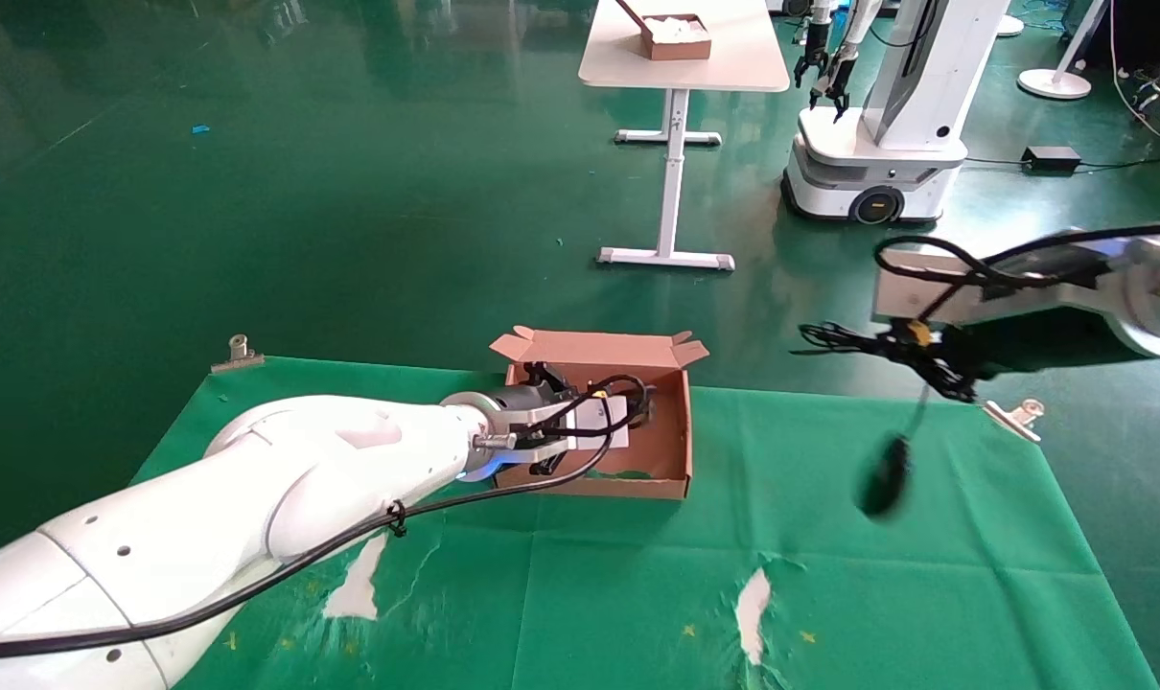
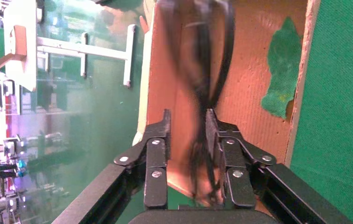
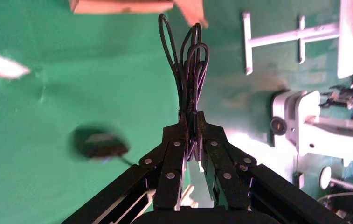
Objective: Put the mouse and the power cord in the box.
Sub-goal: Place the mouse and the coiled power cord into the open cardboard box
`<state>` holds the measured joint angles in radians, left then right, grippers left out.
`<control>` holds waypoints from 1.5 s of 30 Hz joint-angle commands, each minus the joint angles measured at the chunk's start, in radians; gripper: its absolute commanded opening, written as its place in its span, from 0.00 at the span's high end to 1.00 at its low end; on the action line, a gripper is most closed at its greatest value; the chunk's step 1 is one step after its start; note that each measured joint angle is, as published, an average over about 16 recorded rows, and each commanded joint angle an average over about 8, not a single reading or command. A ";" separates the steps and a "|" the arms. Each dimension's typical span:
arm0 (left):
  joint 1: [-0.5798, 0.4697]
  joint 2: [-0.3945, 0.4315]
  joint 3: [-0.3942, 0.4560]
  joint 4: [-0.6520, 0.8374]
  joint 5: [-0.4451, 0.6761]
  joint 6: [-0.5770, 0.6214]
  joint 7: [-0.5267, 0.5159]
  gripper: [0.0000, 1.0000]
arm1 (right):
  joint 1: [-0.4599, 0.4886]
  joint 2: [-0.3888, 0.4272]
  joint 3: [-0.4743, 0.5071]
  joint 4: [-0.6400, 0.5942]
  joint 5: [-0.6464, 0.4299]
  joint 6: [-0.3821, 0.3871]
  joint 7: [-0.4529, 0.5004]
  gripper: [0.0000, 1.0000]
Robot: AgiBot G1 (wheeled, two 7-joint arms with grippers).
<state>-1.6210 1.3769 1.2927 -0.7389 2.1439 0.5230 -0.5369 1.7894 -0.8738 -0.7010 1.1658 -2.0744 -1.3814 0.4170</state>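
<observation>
The brown cardboard box point(image 1: 678, 450) lies open at the far middle of the green cloth. My left gripper point(image 1: 640, 407) point(image 2: 187, 116) reaches inside it and is slightly open, its jaws close together. The black power cord point(image 2: 197, 56) runs blurred between them, close to one finger, over the box floor point(image 2: 253, 93). To the right, above the cloth, my right gripper point(image 1: 925, 350) point(image 3: 190, 115) is shut on the bundled thin wire point(image 3: 188, 60) of the mouse. The black mouse point(image 1: 887, 479) point(image 3: 99, 142) dangles blurred below it on the wire.
The cloth has white torn patches point(image 1: 753, 604) near the front. Metal clips point(image 1: 238, 353) point(image 1: 1016, 414) hold its far corners. Beyond, on the green floor, are a white table point(image 1: 685, 67) with a small box, and another robot point(image 1: 877, 144).
</observation>
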 commanded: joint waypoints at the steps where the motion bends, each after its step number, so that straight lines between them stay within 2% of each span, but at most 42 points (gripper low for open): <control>1: -0.008 0.000 0.030 0.000 -0.007 -0.010 -0.022 0.00 | -0.002 -0.009 0.001 0.003 0.002 0.006 0.003 1.00; 10: -0.042 -0.003 0.103 0.037 -0.026 -0.046 -0.097 0.00 | 0.015 -0.010 0.005 0.015 0.020 -0.010 -0.005 1.00; 18: -0.102 -0.023 0.107 0.220 0.010 -0.085 -0.219 0.00 | 0.013 -0.026 0.004 0.038 0.048 -0.024 -0.019 1.00; 23: -0.132 -0.068 0.103 0.344 0.038 -0.107 -0.265 0.00 | 0.003 -0.072 -0.005 0.021 0.058 -0.003 -0.040 1.00; 29: -0.131 -0.128 0.093 0.409 0.033 -0.124 -0.281 0.00 | 0.014 -0.190 -0.026 -0.111 0.047 0.093 -0.153 1.00; 35: -0.128 -0.137 0.092 0.412 0.028 -0.125 -0.277 0.00 | 0.036 -0.359 -0.035 -0.380 0.047 0.267 -0.316 1.00; 39: -0.128 -0.137 0.091 0.412 0.026 -0.125 -0.274 0.00 | 0.049 -0.453 -0.034 -0.542 0.084 0.362 -0.408 1.00; 42: -0.128 -0.137 0.091 0.413 0.024 -0.125 -0.273 0.00 | 0.049 -0.489 -0.053 -0.593 0.140 0.397 -0.465 1.00; 45: -0.128 -0.137 0.090 0.414 0.023 -0.126 -0.271 0.00 | 0.039 -0.498 -0.096 -0.593 0.204 0.417 -0.498 1.00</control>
<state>-1.7489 1.2404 1.3830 -0.3249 2.1672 0.3973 -0.8081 1.8267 -1.3648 -0.8119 0.5849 -1.8788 -0.9604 -0.0557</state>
